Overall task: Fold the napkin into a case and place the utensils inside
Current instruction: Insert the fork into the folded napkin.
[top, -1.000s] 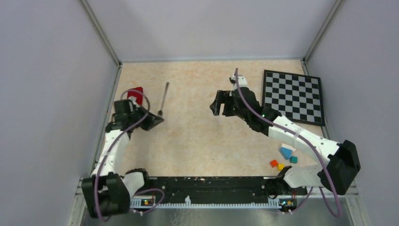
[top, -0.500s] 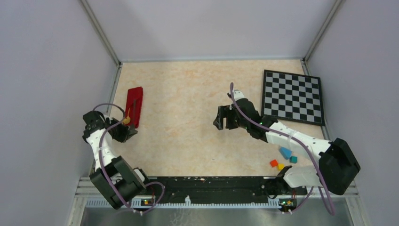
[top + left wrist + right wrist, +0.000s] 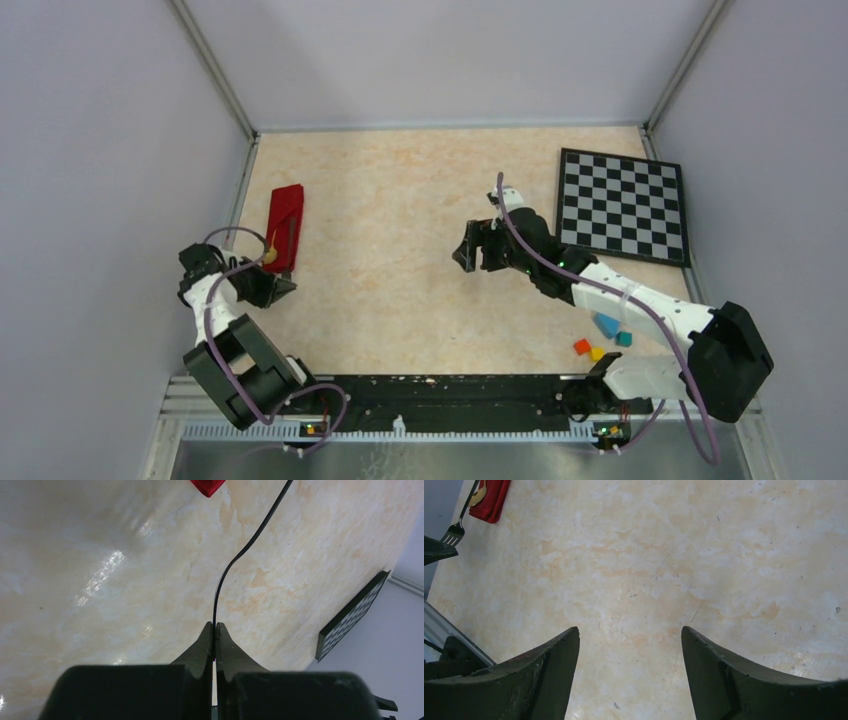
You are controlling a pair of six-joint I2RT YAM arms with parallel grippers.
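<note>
The napkin lies folded as a narrow red case point(image 3: 285, 222) near the table's left edge; its near end shows in the right wrist view point(image 3: 491, 502). A gold spoon's bowl point(image 3: 270, 257) sticks out of that end. My left gripper point(image 3: 284, 287) is shut on the tine end of the dark fork point(image 3: 235, 562), just in front of the case. The fork's handle runs over the red cloth point(image 3: 207, 486); whether it is inside I cannot tell. The fork's tines point(image 3: 454, 532) show beside the left fingertip. My right gripper point(image 3: 465, 246) hangs open over bare table at mid-table, nothing between its fingers point(image 3: 559, 655).
A black-and-white checkered board point(image 3: 622, 205) lies at the back right. Small coloured blocks point(image 3: 605, 335) sit near the right arm's base. Enclosure walls and a metal rail point(image 3: 232, 215) run close along the left of the case.
My left gripper carried the fork from mid-left table leftward and nearer, to the case's near end; the case came into full view. The right gripper drew back slightly.
</note>
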